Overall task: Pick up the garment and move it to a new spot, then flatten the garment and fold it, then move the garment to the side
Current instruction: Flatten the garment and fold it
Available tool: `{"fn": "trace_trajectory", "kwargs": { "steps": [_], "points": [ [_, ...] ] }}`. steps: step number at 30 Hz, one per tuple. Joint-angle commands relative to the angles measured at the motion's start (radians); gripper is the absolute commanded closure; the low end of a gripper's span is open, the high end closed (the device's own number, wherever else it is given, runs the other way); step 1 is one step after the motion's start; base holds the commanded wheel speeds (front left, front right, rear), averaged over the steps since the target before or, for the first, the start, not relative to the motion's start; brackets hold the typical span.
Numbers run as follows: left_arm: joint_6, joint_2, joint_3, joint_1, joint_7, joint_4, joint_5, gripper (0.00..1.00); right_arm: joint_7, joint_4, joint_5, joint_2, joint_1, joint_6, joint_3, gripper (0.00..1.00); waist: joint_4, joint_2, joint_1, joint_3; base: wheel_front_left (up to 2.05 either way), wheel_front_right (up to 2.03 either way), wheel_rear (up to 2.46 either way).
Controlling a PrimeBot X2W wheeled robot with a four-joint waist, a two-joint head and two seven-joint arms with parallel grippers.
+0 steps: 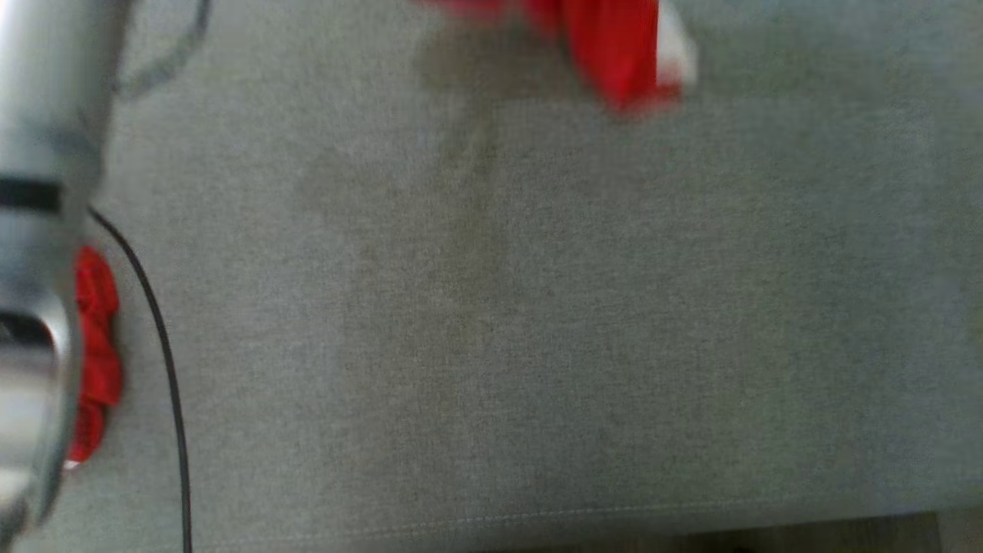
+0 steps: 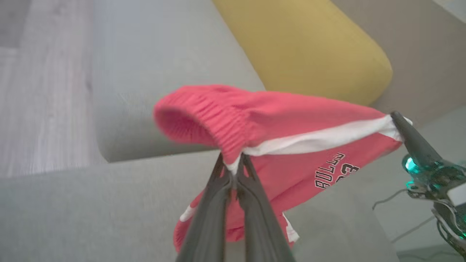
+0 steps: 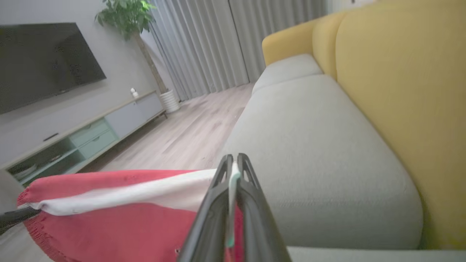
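The garment point(image 2: 291, 120) is a pair of red shorts with a white side stripe and black-and-white lettering. It hangs stretched between both grippers above the grey sofa seat point(image 2: 91, 211). My left gripper point(image 2: 233, 162) is shut on the ribbed waistband. My right gripper point(image 3: 235, 162) is shut on the white stripe of the garment point(image 3: 109, 214). The left gripper pins the far end of the stripe. In the blurred head view, red cloth point(image 1: 614, 54) shows at the top edge. More of it point(image 1: 96, 346) sits beside my pale left forearm point(image 1: 38, 269).
A yellow back cushion point(image 3: 400, 91) runs along the sofa, and a grey seat cushion lies beyond the garment. Wooden floor point(image 3: 193, 127), a TV point(image 3: 43, 62), a low cabinet point(image 3: 91, 134), a potted plant point(image 3: 127, 18) and curtains lie past the seat. A black cable point(image 1: 165, 369) trails at the left.
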Motion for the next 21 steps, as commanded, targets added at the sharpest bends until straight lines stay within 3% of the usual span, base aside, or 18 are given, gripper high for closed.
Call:
{"fn": "trace_trajectory", "kwargs": {
  "steps": [1,5,9,17,21],
  "points": [
    [-0.003,0.034,0.042,-0.118,-0.046,0.002,0.032,1.0,-0.042,-0.018,-0.006,-0.01,-0.079,0.008,-0.013,1.0,0.0,0.0,-0.0002,0.055,0.0,0.0,0.0],
    [-0.026,0.016,0.043,-0.226,-0.117,0.054,0.057,1.0,-0.145,-0.029,-0.015,-0.014,-0.197,0.008,-0.018,1.0,-0.004,0.0,-0.0002,0.07,0.0,0.0,0.0],
    [-0.048,-0.002,0.014,-0.208,-0.122,0.079,0.034,1.0,-0.171,-0.055,-0.005,-0.017,-0.188,0.008,0.033,1.0,-0.01,0.0,-0.0002,0.062,0.0,0.0,0.0],
    [-0.052,0.044,-0.134,0.05,0.106,-0.044,-0.125,1.0,-0.125,-0.12,0.064,-0.076,0.026,0.008,0.152,1.0,-0.024,0.0,-0.0002,0.012,0.0,0.0,0.0],
    [-0.052,0.117,-0.18,0.177,0.233,-0.15,-0.228,1.0,-0.061,-0.153,0.12,-0.12,0.157,0.008,0.212,1.0,-0.033,0.0,-0.0002,-0.044,0.0,0.0,0.0]
  ]
}}
